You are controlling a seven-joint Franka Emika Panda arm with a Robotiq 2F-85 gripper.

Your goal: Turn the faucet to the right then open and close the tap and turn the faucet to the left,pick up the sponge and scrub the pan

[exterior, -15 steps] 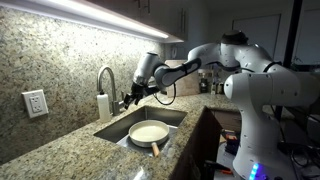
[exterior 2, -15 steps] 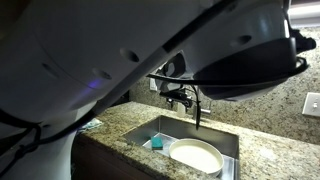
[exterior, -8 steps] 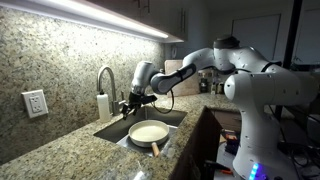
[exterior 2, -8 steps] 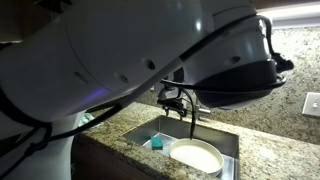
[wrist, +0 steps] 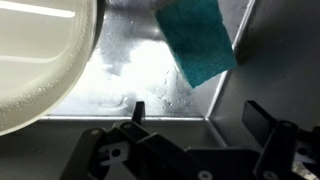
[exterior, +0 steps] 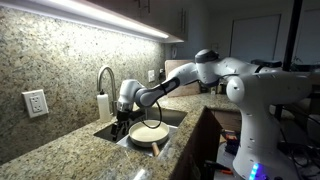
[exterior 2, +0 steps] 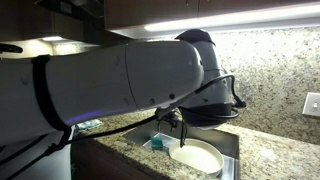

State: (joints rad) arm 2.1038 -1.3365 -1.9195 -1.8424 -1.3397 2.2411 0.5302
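Observation:
The silver gooseneck faucet (exterior: 105, 76) stands behind the sink, next to a white bottle (exterior: 103, 105). The cream pan (exterior: 148, 132) with its tan handle (exterior: 155, 148) lies in the sink; it also shows in an exterior view (exterior 2: 196, 157) and at the left of the wrist view (wrist: 40, 60). The teal sponge (wrist: 198, 40) lies on the sink floor in the corner beside the pan, also seen in an exterior view (exterior 2: 157, 143). My gripper (wrist: 197, 115) is open and empty, low in the sink, a short way from the sponge (exterior: 122, 124).
The steel sink wall (wrist: 265, 50) rises right beside the sponge. Speckled granite counter (exterior: 70, 150) surrounds the sink, with a granite backsplash and a wall outlet (exterior: 35, 102). My own arm fills most of an exterior view (exterior 2: 110, 90).
The arm has swung down from beside the faucet into the sink basin, and the gripper now hangs low by the pan and sponge.

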